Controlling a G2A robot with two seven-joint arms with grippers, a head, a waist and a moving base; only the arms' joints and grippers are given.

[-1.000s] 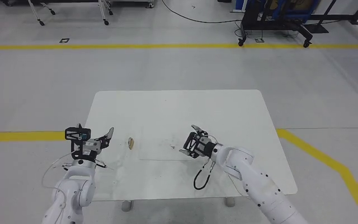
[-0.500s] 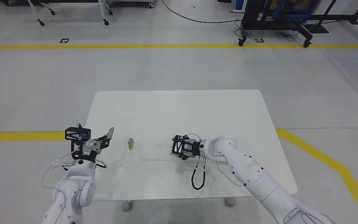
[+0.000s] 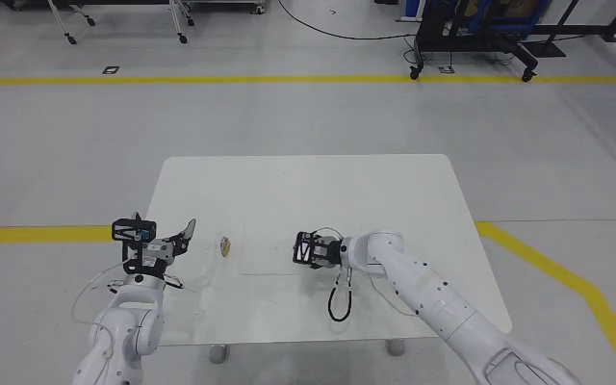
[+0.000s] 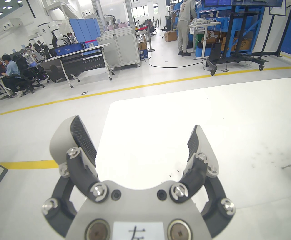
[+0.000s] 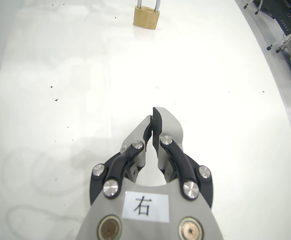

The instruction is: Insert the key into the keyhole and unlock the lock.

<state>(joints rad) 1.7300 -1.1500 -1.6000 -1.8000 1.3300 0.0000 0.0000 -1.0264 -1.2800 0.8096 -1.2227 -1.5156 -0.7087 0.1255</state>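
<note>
I see the brass padlock [image 3: 225,246] standing upright on the white surface [image 3: 385,192], between my two arms and nearer to the left one. Its shackle points up. This right pincer is low over the middle of the surface, well apart from the padlock, with its fingers pressed together. I cannot tell if something thin is between them. The left pincer [image 4: 136,134] is spread wide at the left edge of the surface and holds nothing.

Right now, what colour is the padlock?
The padlock is brassy gold, clearest in the right wrist view.
</note>
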